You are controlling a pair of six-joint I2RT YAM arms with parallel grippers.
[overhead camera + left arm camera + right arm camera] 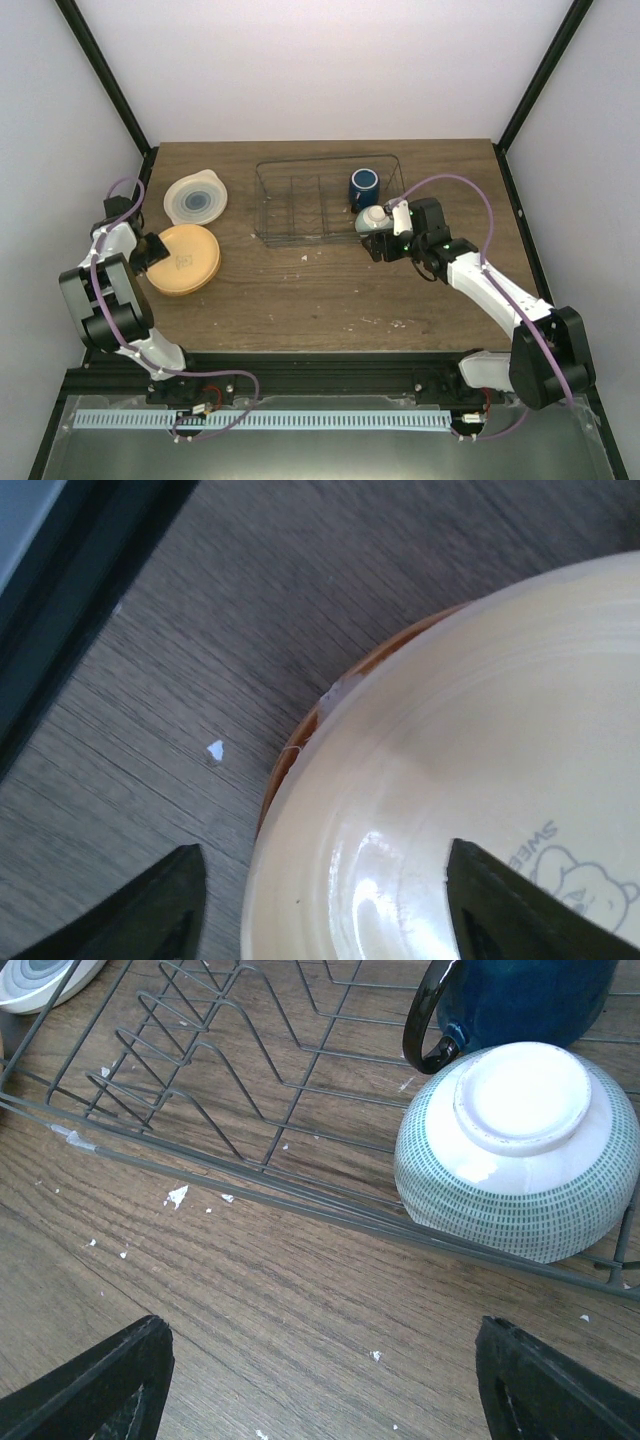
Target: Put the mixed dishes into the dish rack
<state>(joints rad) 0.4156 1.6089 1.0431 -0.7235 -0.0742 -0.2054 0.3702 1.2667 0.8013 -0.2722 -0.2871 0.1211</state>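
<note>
My left gripper (pixel 322 848) is spread across the left rim of the orange plate (pixel 185 260), with one finger over bare table (pixel 330 300) and the other above the plate's face. Nothing is pinched. That plate lies flat close to the table's left edge, and the cream plate (pixel 195 198) is just beyond it.

My right gripper (pixel 322 1322) stands wide over open wood just near of the dish rack (pixel 295 205). Inside the rack's right end, the green bowl (pixel 515 1150) rests upside down against the near rail. The dark blue mug (pixel 520 1000) is just behind it.
</note>
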